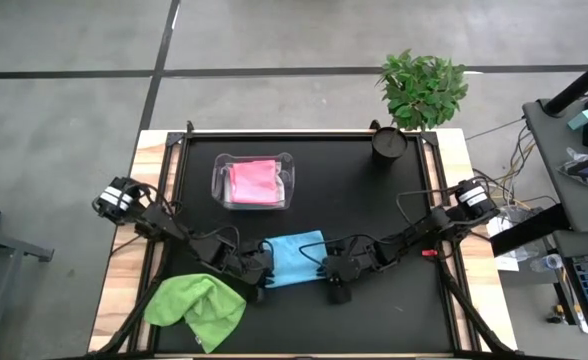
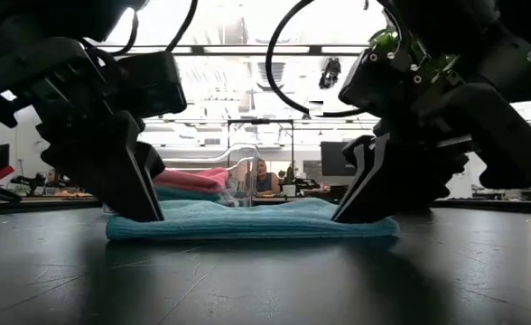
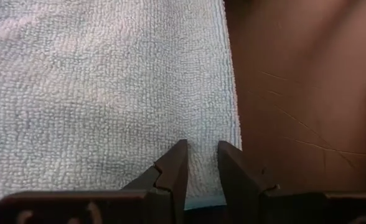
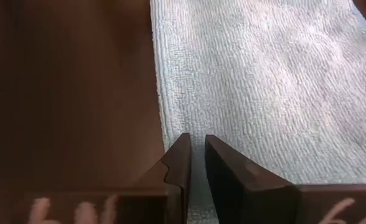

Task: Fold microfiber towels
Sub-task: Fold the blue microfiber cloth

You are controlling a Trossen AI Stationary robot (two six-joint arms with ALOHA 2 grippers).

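Observation:
A light blue towel (image 1: 296, 256) lies flat on the dark table mat, near the front middle. My left gripper (image 1: 263, 279) is shut on its near left corner, and my right gripper (image 1: 327, 277) is shut on its near right corner. In the low view the towel (image 2: 247, 222) rests on the table along its whole length between the two grippers. A lime green towel (image 1: 196, 308) lies crumpled at the near left. A pink towel (image 1: 253, 181) sits in a clear tub (image 1: 218, 186) farther back. My left gripper pinches the towel's near left corner (image 3: 201, 155) between its two fingers, which slant down from the table's left. The cloth lies flat on the table; how many layers are held I cannot tell. My right gripper pinches the near right corner (image 4: 197, 140), just inside the towel's edge, between two fingers slanting down from the table's right. The corner rests on the table.
A potted plant (image 1: 422, 88) and a black cup (image 1: 388, 142) stand at the far right corner. The tub stands behind the blue towel. Bare mat (image 1: 394, 320) lies at the near right.

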